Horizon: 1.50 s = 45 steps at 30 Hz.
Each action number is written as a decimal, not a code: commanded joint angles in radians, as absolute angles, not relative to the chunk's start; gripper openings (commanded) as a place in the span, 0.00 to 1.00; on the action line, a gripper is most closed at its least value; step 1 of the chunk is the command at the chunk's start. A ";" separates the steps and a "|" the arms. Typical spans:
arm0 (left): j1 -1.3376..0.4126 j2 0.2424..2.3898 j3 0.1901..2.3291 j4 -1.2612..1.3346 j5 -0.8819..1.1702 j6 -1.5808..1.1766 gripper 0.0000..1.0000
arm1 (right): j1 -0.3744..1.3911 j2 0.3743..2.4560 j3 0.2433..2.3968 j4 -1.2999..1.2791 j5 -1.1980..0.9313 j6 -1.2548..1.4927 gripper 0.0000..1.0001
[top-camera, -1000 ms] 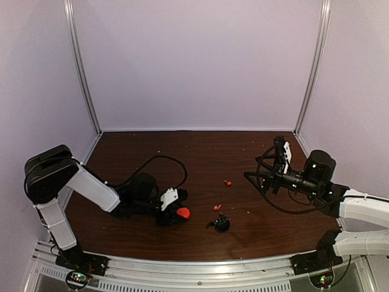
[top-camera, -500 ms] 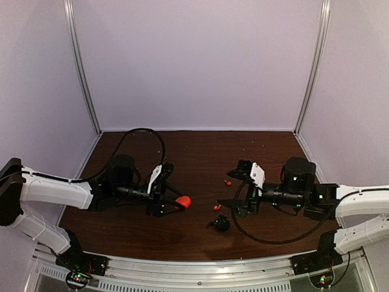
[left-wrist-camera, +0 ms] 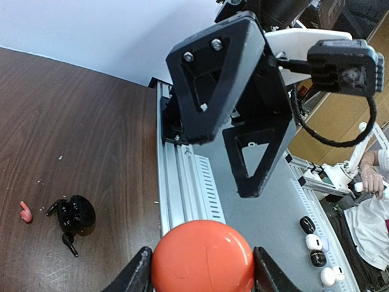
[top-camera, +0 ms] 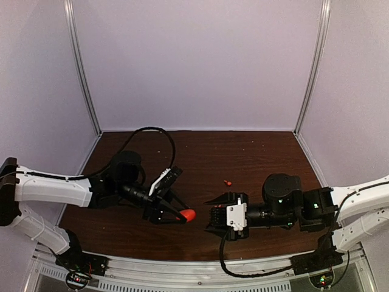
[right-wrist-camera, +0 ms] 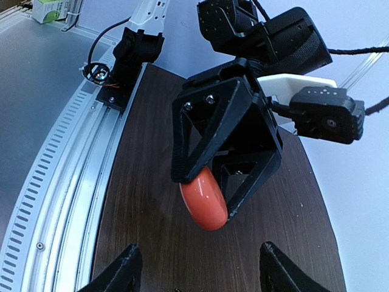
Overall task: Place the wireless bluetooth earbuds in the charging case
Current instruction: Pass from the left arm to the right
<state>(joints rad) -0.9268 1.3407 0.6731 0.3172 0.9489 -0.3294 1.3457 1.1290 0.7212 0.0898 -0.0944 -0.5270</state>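
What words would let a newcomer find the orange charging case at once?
On the dark wooden table, look near the front edge, about midway across. There the left gripper clamps the orange charging case. It is round, glossy and closed, far bigger than the loose orange earbud lying farther back.

A dark brown wood-grain worktop [top-camera: 255, 152] is shown, edged on the near side by a ribbed metal rail [top-camera: 182, 267]. One red-orange earbud [top-camera: 227, 182] is laid on the wood near the middle. In the left wrist view, a red-orange earbud [left-wrist-camera: 25, 212] is seen near a black round case [left-wrist-camera: 77, 213], with a black earbud [left-wrist-camera: 69, 242] laid just beside that case. Pale specks [left-wrist-camera: 59, 158] are scattered over the wood.
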 commanded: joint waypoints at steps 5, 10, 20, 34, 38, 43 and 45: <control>-0.965 1.402 0.733 0.379 1.014 -0.422 0.23 | 1.373 1.204 0.819 0.013 -0.062 -0.618 0.58; -0.972 1.427 0.749 0.405 1.013 -0.470 0.23 | 1.381 1.245 0.859 -0.034 -0.064 -0.637 0.51; -0.976 1.457 0.798 0.344 1.009 -0.479 0.23 | 1.381 1.296 0.897 -0.076 -0.027 -0.629 0.41; -0.980 1.440 0.842 0.264 0.941 -0.436 0.49 | 1.380 1.298 0.921 -0.107 0.023 -0.616 0.09; -0.978 1.337 0.837 0.243 0.832 -0.357 0.83 | 1.370 1.271 0.909 -0.091 0.007 -0.566 0.05; -0.974 1.168 0.753 0.295 0.646 -0.285 0.97 | 1.315 1.193 0.862 0.012 -0.089 -0.440 0.05; -0.974 1.112 0.699 0.338 0.557 -0.284 0.98 | 1.278 1.153 0.838 0.100 -0.155 -0.353 0.05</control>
<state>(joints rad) -0.9779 1.2087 0.7795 0.2424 0.7540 -0.3477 1.3346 1.2415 0.8734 -0.0566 -0.0483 -0.5201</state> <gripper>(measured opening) 0.972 0.213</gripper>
